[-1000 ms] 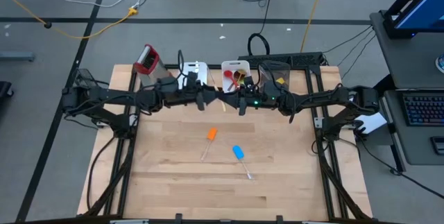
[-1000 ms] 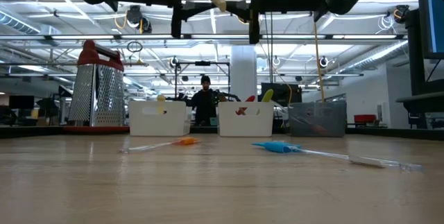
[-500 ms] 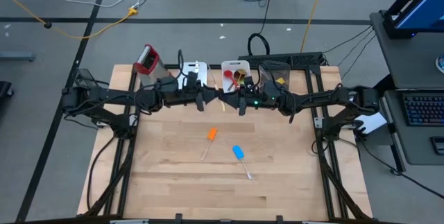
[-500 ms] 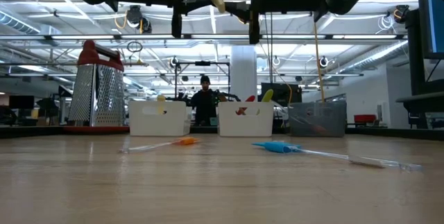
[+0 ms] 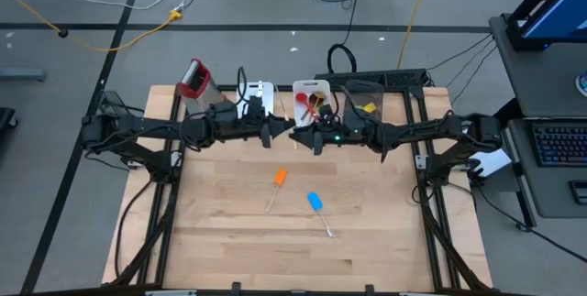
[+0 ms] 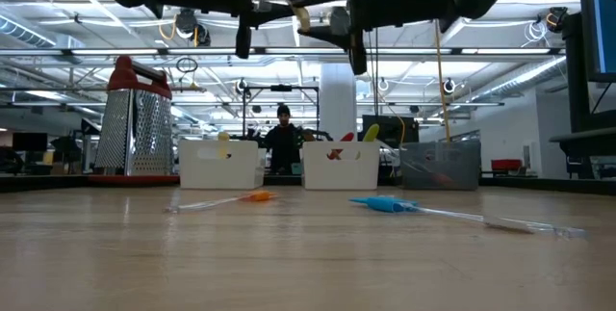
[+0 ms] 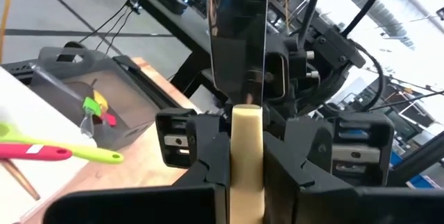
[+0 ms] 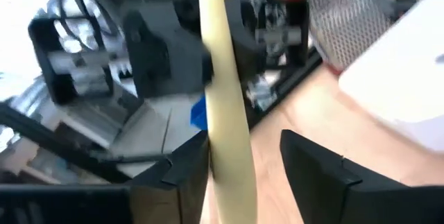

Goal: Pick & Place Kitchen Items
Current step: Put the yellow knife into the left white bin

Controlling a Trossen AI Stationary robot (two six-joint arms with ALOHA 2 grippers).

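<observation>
A cream-handled knife [image 6: 304, 14] is held high above the table's far middle, between my two grippers. My left gripper [image 5: 278, 131] is shut on it. The handle [image 7: 236, 37] reaches on toward my right gripper [image 5: 301, 135]. My right gripper is open, with its fingers on either side of the knife's free end [image 8: 222, 92]. An orange spatula [image 5: 278, 180] and a blue spatula [image 5: 315, 202] lie flat on the table. My left gripper pinches the knife's cream handle [image 7: 246, 148] between its two fingers. The fingers come level from the table's left and lie across the knife. The knife sticks out sideways from the fingers, its blade toward the table's far edge, clear of the table. My right gripper: the knife lies against one finger [image 8: 182, 175] in the wrist view, but I cannot tell whether they touch.
Two white bins [image 5: 258, 94] [image 5: 310, 96] and a grey bin [image 5: 367, 96] stand along the far edge; the middle one holds utensils. A metal grater with a red top [image 5: 193, 78] stands at the far left. A person [image 6: 284, 142] shows beyond the table.
My right gripper has opened, and its fingers now stand around the knife's free end. The knife stays in my left gripper. The spatulas have not moved.
</observation>
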